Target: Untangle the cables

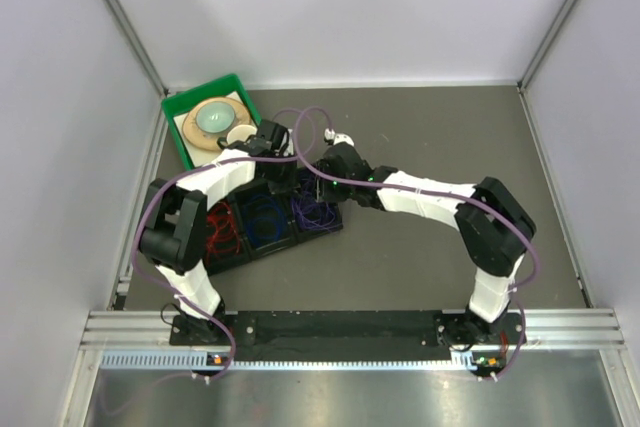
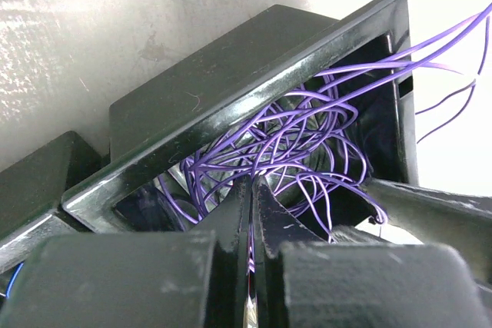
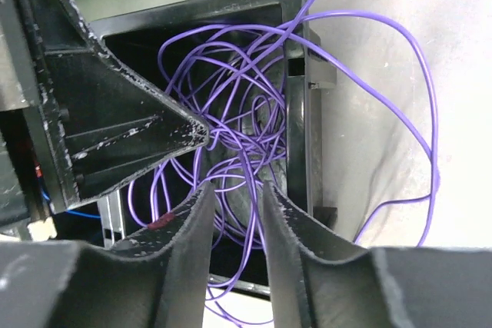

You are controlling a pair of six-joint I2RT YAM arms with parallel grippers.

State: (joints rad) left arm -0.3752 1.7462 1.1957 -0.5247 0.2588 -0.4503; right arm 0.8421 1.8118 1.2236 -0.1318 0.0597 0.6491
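The purple cables (image 3: 238, 140) lie tangled in a black tray compartment (image 3: 296, 74) below both grippers. The left gripper (image 2: 250, 180) is pinched closed on strands; the right gripper (image 3: 236, 190) stands parted around loops. To their left, red cables (image 1: 222, 230) and blue cables (image 1: 265, 219) fill neighbouring compartments. Grey table (image 1: 420, 257), white walls (image 1: 350, 7).

A black three-compartment tray (image 1: 270, 252) sits on the grey desk (image 1: 420, 267). Just behind its left end stands a green bin (image 1: 176, 132) holding a round wooden plate (image 1: 197, 132) with a pale bowl (image 1: 215, 117) on it. An aluminium rail (image 1: 560, 325) lies well in front.
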